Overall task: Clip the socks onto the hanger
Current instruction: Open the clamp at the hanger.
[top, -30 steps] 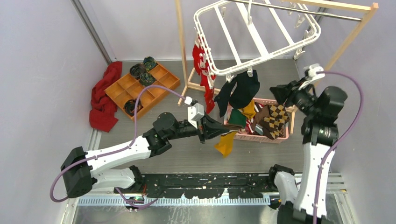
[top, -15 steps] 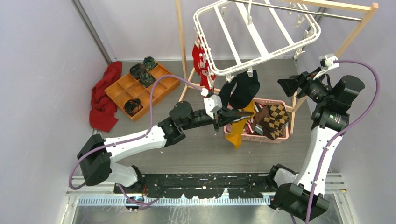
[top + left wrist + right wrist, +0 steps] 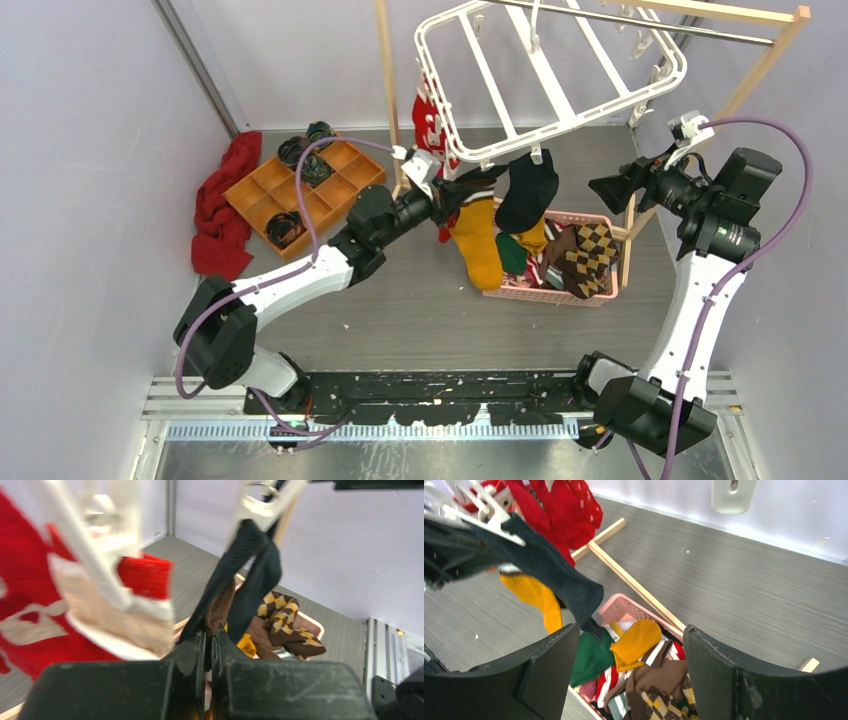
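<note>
The white hanger [image 3: 560, 70] hangs from the wooden rack's rod. A black sock [image 3: 527, 190] hangs from a clip on its front edge, and red socks [image 3: 425, 120] hang on its left side. My left gripper [image 3: 447, 198] is shut on the brown cuff [image 3: 221, 605] of a mustard-yellow sock [image 3: 480, 255], held just below the hanger's front-left edge, beside the black sock [image 3: 255, 570]. My right gripper [image 3: 608, 188] is open and empty, to the right of the black sock and above the pink basket [image 3: 598, 296]. The brown argyle sock [image 3: 590, 250] lies in the basket.
The basket [image 3: 621, 607] holds several socks: green, yellow [image 3: 636, 640], striped, argyle. The wooden rack's foot [image 3: 634, 582] runs along the floor behind it. An orange compartment tray [image 3: 305, 190] with dark rolled bundles and a red cloth [image 3: 222, 205] lie at the left.
My left gripper has carried the mustard-yellow sock back and slightly left, from in front of the basket to just under the hanger's front-left edge. The right gripper shifted right, then held still.
</note>
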Tool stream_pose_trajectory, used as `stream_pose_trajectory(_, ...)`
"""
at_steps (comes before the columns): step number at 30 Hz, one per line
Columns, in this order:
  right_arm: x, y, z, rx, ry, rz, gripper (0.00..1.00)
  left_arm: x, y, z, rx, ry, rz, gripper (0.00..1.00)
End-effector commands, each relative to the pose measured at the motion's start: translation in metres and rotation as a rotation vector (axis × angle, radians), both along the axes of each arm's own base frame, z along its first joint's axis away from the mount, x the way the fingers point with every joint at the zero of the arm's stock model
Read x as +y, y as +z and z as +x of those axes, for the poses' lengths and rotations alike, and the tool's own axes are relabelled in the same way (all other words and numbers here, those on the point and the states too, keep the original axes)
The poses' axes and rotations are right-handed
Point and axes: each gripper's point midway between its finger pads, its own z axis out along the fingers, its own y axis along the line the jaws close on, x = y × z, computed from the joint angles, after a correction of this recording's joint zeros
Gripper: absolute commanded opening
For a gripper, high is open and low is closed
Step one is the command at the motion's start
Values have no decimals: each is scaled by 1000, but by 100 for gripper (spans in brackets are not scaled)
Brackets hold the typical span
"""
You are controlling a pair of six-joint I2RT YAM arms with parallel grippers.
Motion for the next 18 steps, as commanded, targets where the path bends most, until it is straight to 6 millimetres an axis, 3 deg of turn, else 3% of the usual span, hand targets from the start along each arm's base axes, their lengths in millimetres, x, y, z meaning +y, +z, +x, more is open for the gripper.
stream_pose_trajectory(1, 7, 5, -14, -24, 55, -82, 82, 32, 34, 31, 5, 106, -120, 0)
stream_pose_trajectory(12, 4, -7, -22, 20, 49, -145, 86, 84, 40, 93, 92, 165, -214, 0)
stream_pose_trajectory(18, 16, -15, -45, 47, 120, -186, 86, 104, 45, 120, 105, 165, -229, 0)
